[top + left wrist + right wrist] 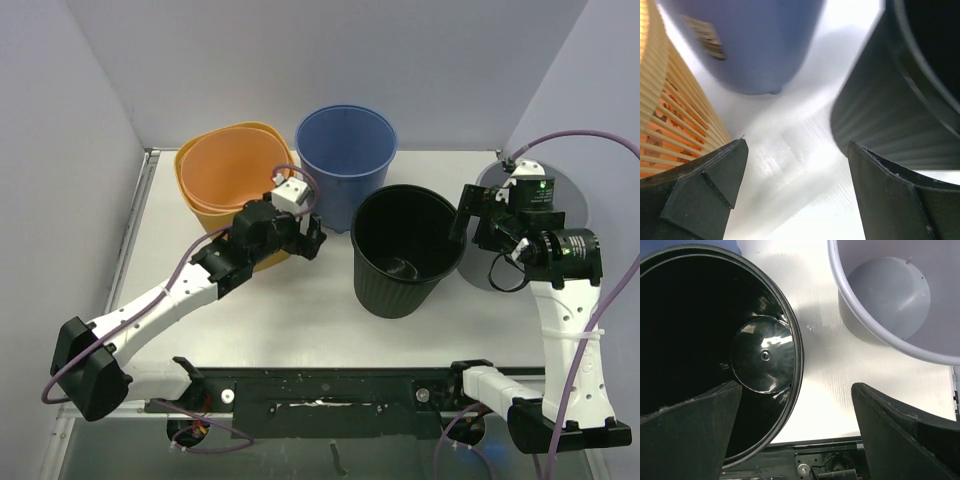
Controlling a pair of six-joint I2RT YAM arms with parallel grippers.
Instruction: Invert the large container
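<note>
The large black container (400, 290) stands upright in the middle of the table with its mouth up. In the right wrist view I look down to its glossy bottom (762, 355). My right gripper (462, 225) is open at the container's right rim. In its own view the right gripper (796, 387) straddles that rim, with one finger over the inside and the other outside. My left gripper (312, 238) hovers open left of the container. Only bare table shows between its fingers in the left wrist view (797, 150), and the ribbed black wall (880, 115) is at its right.
An orange slatted basket (225, 165) stands at the back left, close to the left fingers (670, 125). A blue bucket (345, 165) is behind the black container (755, 45). A grey bucket (900, 295) stands to the right, behind the right arm (570, 195).
</note>
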